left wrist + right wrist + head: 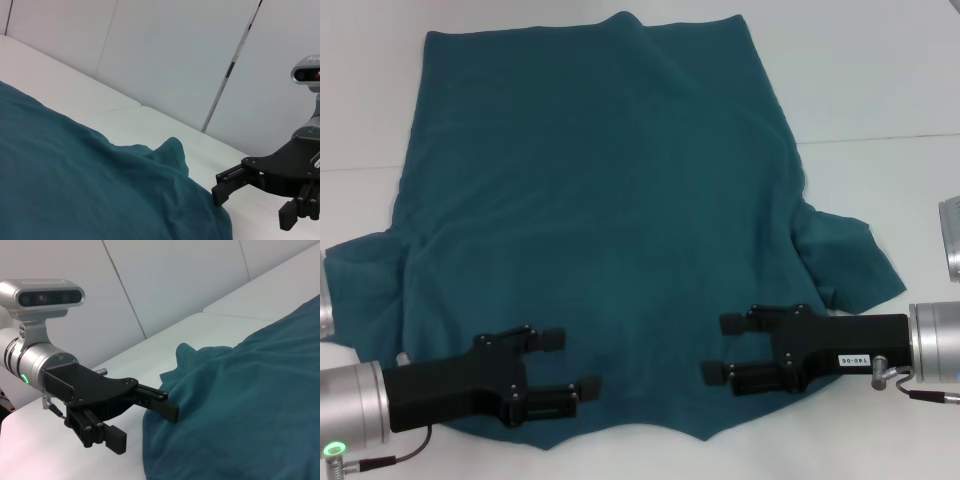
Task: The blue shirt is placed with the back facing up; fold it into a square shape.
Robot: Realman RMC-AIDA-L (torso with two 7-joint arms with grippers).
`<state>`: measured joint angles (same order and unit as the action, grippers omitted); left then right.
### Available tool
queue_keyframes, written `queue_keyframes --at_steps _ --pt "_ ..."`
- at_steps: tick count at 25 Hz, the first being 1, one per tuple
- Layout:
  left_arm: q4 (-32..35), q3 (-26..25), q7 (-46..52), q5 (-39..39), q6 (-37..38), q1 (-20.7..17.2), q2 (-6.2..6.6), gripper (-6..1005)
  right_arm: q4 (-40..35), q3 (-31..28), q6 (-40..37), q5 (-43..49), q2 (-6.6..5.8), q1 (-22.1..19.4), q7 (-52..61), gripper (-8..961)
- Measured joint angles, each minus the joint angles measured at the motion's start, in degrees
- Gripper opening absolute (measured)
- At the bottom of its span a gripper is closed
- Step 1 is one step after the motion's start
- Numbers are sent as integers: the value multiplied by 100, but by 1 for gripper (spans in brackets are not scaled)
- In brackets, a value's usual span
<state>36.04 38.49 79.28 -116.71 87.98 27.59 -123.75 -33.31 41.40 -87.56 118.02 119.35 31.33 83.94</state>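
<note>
While the blue shirt (610,220) lay spread flat on the white desk (880,90) with its plain back up, you had both tools over its near edge. Its long axis ran away from you. The left tool (563,363) and the right tool (722,348) were both open, holding nothing, and pointed inward at each other, each equally near its own side.

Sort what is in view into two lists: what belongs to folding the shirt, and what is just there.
Belongs to the job:
- blue shirt, spread on the table, plain side up
- left gripper, open, over the shirt's near edge
- right gripper, open, over the shirt's near edge

Just there:
- white table
- white wall panels behind it
</note>
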Motion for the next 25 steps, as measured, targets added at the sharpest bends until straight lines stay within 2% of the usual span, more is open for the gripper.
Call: queue_keyframes --at_steps 4,7,14,16,25 --pt "-2 -41 31 58 -56 -21 -7 920 0 -7 1 -11 2 -11 0 927" --pt "-5 -304 190 192 -232 -34 -9 920 20 -12 5 -24 7 -21 -2 927" --pt "-9 -1719 606 313 -613 -44 10 920 131 -56 11 -30 8 -49 -17 926" --pt "-8 -1924 657 315 -730 -44 21 920 149 -76 11 -34 9 -49 -8 926" --pt "66 -2087 832 316 -1962 -78 60 919 232 -141 15 -55 18 -1 77 926"
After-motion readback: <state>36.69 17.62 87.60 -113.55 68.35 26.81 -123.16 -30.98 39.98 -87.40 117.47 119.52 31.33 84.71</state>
